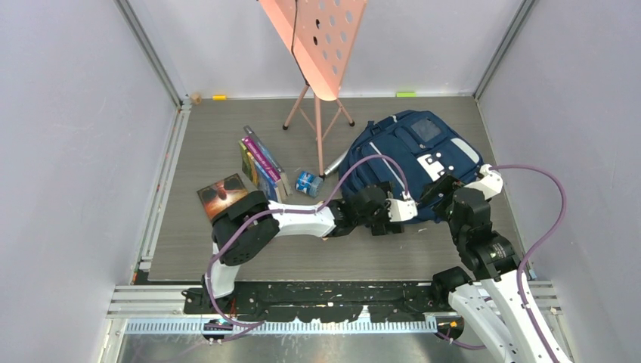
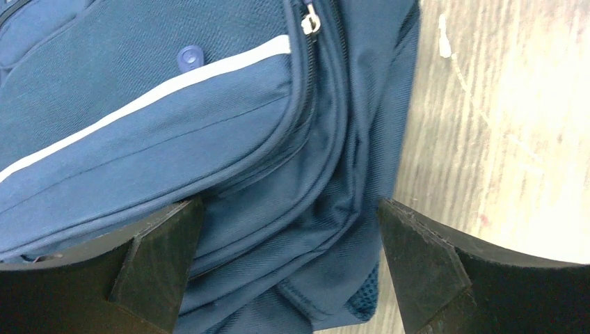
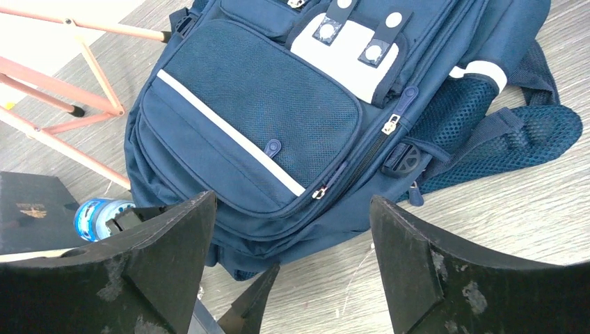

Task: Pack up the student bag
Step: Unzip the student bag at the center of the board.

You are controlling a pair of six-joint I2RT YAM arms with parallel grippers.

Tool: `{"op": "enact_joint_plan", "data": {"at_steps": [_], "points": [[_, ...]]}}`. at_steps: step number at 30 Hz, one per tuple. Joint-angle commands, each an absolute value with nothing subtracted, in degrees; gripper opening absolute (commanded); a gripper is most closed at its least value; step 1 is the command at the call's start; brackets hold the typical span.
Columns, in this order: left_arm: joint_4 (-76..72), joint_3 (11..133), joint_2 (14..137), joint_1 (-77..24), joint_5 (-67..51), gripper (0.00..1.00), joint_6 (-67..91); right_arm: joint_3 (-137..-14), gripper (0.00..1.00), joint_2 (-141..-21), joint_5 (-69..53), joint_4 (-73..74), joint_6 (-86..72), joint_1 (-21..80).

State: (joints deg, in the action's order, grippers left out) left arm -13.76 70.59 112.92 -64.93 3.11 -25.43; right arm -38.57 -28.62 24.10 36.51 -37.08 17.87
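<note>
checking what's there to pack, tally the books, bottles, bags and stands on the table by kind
books in the row: 3 at least, packed too tight to be sure
book lying flat: 1
bottles: 2
student bag: 1
pink stand: 1
total: 8 at least

Left arm (image 1: 298, 219) folds up from its base at the near left, then stretches flat to the right, with the left gripper (image 1: 399, 210) at mid-scene and its jaws spread wide. Right arm (image 1: 484, 249) rises from the near right and bends left. The right gripper (image 1: 442, 190) sits just beside the left one, fingers (image 3: 160, 264) wide apart too.
</note>
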Motion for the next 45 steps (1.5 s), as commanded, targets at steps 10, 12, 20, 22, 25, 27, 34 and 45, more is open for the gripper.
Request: {"op": "enact_joint_plan", "data": {"at_steps": [10, 12, 20, 22, 25, 27, 34, 45], "points": [[-17.34, 71.19, 113.87, -68.89, 8.02, 0.98, -24.6, -40.28, 0.87, -28.75, 26.56, 36.36, -35.5, 17.75], [-17.78, 72.79, 116.06, -68.91, 10.39, 0.92, -25.38, -40.19, 0.86, -28.7, 26.47, 36.24, -35.71, 17.75], [-23.76, 75.71, 120.8, -68.9, 18.45, 0.54, -26.38, -39.98, 0.85, -27.42, 27.21, 36.81, -35.96, 17.75], [-24.44, 75.94, 121.28, -68.91, 19.97, 0.34, -26.69, -40.06, 0.85, -27.12, 27.31, 36.82, -35.95, 17.75], [-24.85, 75.31, 120.19, -68.86, 21.29, 0.02, -26.06, -40.23, 0.85, -27.0, 27.43, 36.85, -35.96, 17.75], [-25.63, 73.95, 118.03, -68.84, 22.12, 0.0, -24.8, -40.23, 0.85, -27.06, 27.65, 36.87, -35.93, 17.76], [-13.12, 76.42, 108.73, -68.66, 22.36, 0.0, -16.19, -41.17, 0.85, -27.52, 26.49, 37.01, -34.71, 17.75], [9.76, 85.56, 103.45, -63.31, 13.2, 0.0, -1.43, -43.18, 0.86, -23.99, 15.01, 39.8, -31.34, 17.75]]}}
